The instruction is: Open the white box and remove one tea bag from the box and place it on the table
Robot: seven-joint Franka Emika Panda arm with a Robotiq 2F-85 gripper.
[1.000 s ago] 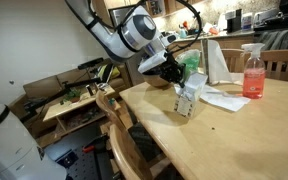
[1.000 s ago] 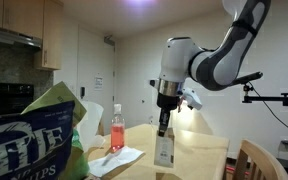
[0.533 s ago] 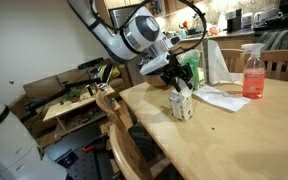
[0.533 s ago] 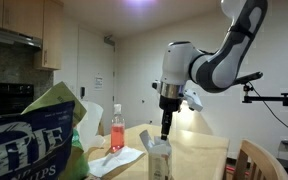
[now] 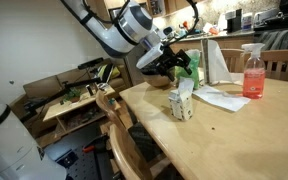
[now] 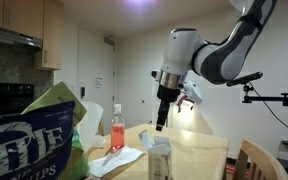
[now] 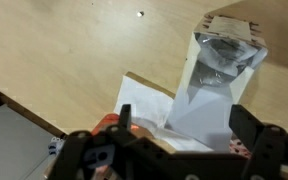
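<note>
The white box [image 5: 182, 101] stands upright on the table [image 5: 234, 140], its top flap raised. In the wrist view the white box [image 7: 216, 90] shows an open top with a shiny liner inside. No tea bag can be made out; it is hidden. My gripper [image 5: 170, 63] hovers open just above and behind the box, touching nothing. In an exterior view the gripper [image 6: 161, 118] hangs over the box [image 6: 159, 160] with a gap between them. The wrist view shows the gripper [image 7: 184, 125] with its two dark fingers [image 7: 124, 115] spread wide and nothing between them.
A pink spray bottle [image 5: 252, 72] and white paper sheets [image 5: 220, 97] lie beyond the box, with a green bag [image 5: 191, 63] behind the gripper. A wooden chair [image 5: 119, 135] stands at the table's edge. A cluttered low bench [image 5: 69, 100] sits to the side. A chips bag [image 6: 34, 130] fills the foreground.
The gripper has opened, let go of the box and lifted away from it. The box's flap now stands raised and the box has shifted slightly.
</note>
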